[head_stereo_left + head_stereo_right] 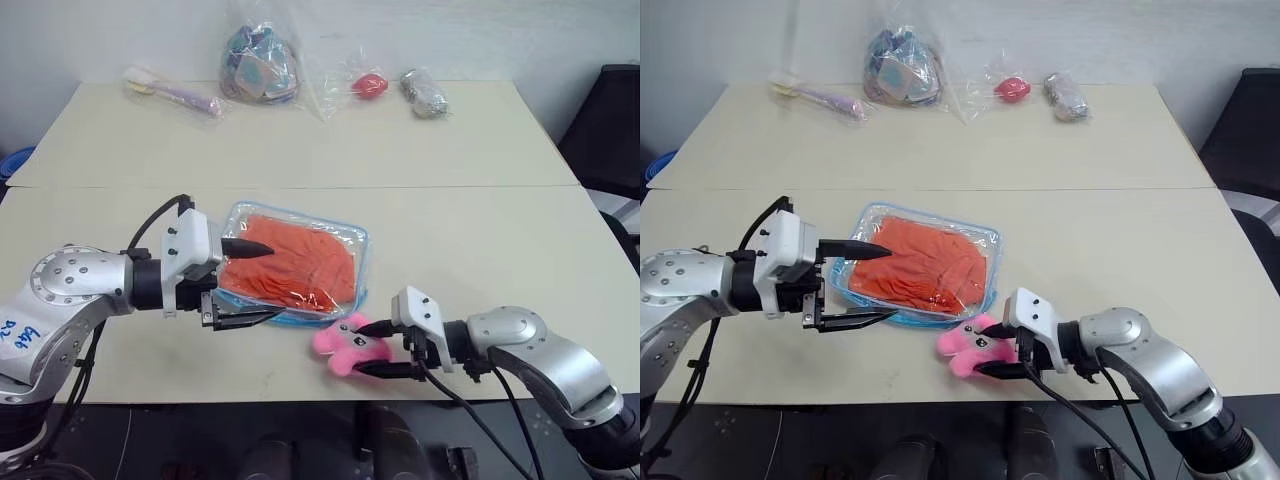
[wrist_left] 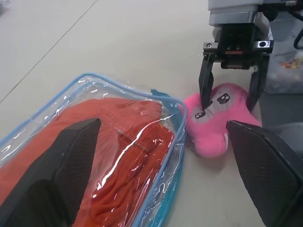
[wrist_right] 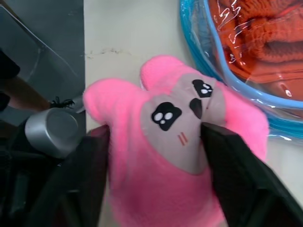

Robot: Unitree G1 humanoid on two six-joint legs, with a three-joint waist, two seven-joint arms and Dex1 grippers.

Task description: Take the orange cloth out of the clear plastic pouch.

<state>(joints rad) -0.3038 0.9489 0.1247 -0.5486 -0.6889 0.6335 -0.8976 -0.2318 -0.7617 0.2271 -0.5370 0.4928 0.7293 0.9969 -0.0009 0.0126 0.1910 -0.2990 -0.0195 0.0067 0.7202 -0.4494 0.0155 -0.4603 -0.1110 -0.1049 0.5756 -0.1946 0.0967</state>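
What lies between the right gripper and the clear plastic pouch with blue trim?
A small pink plush toy, straddled by the right gripper, lies beside the clear plastic pouch; the left wrist view shows it best.

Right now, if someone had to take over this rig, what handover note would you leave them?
Left gripper: jaws open, over the near left end of the clear plastic pouch, holding nothing.
Right gripper: jaws apart, one on each side of the pink plush toy, which lies on the table against the pouch's near edge.
The orange cloth is inside the pouch, near the middle of the table's front half.
Done: nothing of the job itself; the cloth is not out.
Left: get the toy out of the way, hold the pouch, open it and pull the cloth out.
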